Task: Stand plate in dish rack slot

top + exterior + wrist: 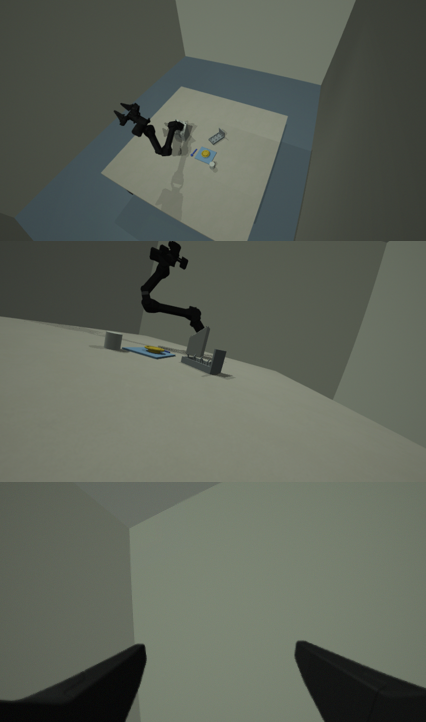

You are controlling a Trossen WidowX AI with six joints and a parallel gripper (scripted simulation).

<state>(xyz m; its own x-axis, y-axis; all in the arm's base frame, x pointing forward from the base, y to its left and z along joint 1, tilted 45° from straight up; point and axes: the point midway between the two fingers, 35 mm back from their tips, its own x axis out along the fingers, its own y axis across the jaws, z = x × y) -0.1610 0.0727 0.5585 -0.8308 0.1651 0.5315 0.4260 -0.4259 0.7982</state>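
Note:
The yellow plate (pixel 205 153) (pixel 153 349) lies flat, right way up, on the blue square mat (pixel 199 157) (pixel 134 350). The grey dish rack (pixel 214 143) (pixel 195 364) stands beside the mat, with small upright rails along its base and a taller wall at one end. No plate stands in it. My gripper (pixel 117 107) (pixel 220 650) is open and empty. It is raised high, far from plate and rack, beyond the arm's base in the top view. Its fingers point away from the table, and the wrist view shows only walls and ceiling between and around them.
A pale cylindrical cup (pixel 212 165) (pixel 112 341) stands close to one corner of the mat. A blue spoon-like utensil (pixel 194 152) (pixel 167 351) lies at the mat's side towards the arm. The arm's pale base block (pixel 186 133) (pixel 197 344) stands behind the rack in the exterior view.

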